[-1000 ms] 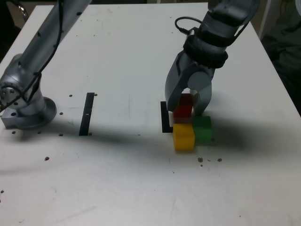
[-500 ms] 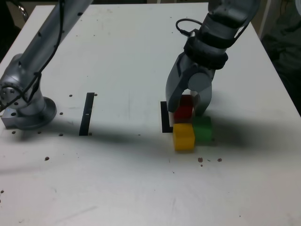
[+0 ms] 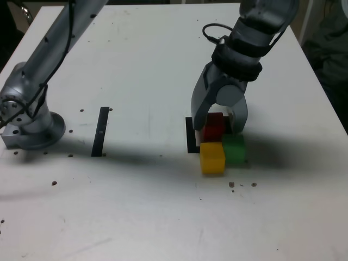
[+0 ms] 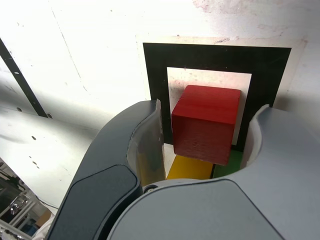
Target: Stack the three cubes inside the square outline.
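A red cube [image 3: 213, 126] [image 4: 205, 122] rests within the black square outline [image 3: 190, 138] [image 4: 210, 55], over its white centre. My gripper [image 3: 218, 126] [image 4: 210, 110] straddles it, open, with a thin gap showing on each side of the cube in the wrist view. The yellow cube [image 3: 212, 157] [image 4: 190, 170] and the green cube [image 3: 234, 149] [image 4: 231, 161] stand side by side on the table just in front of the red one, at the outline's near edge. Whether they touch the red cube I cannot tell.
A straight black strip [image 3: 100, 130] [image 4: 20, 80] lies on the white table toward the exterior view's left. The arm's grey base [image 3: 30, 122] stands at the far left. Small dark specks dot the table near the cubes.
The jaws have parted from the red cube, which now sits a little lower inside the outline. The yellow and green cubes have not moved.
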You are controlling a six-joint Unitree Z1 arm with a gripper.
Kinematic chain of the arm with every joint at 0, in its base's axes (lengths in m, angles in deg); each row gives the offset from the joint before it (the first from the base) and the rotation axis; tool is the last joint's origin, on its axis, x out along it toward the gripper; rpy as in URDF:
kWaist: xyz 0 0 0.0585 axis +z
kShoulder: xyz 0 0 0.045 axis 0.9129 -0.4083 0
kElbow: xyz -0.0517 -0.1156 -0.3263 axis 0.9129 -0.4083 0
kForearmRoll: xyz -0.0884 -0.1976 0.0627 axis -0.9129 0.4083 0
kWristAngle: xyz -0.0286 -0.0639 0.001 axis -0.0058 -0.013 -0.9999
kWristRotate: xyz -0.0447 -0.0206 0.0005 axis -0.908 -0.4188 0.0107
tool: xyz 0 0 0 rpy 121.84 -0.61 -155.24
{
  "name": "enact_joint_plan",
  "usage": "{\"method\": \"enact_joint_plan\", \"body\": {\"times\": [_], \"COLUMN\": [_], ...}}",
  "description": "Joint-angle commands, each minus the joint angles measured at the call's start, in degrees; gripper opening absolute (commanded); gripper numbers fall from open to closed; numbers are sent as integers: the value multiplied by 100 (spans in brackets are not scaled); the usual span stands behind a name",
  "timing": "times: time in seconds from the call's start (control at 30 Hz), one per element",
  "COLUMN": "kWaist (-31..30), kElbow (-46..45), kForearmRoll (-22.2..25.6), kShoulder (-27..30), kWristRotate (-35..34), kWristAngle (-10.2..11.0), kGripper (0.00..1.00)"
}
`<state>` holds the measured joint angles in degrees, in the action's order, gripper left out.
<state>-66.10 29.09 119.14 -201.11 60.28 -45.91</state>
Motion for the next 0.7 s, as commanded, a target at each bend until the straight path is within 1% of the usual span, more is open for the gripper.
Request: {"method": "enact_joint_plan", "body": {"times": [0.0,0.1,0.27,0.33,0.47,0.67], "kWaist": [11,8,-27,-66,-226,-659], "kElbow": [-30,-89,-233,-300,-398,-392], "kForearmRoll": [23,40,97,110,144,182], "kShoulder": [45,185,531,657,827,922], "kWristRotate": [8,-17,-91,-126,-239,-515], "kWristAngle": [19,122,373,433,459,373], "kGripper": [99,99,99,99,99,99]}}
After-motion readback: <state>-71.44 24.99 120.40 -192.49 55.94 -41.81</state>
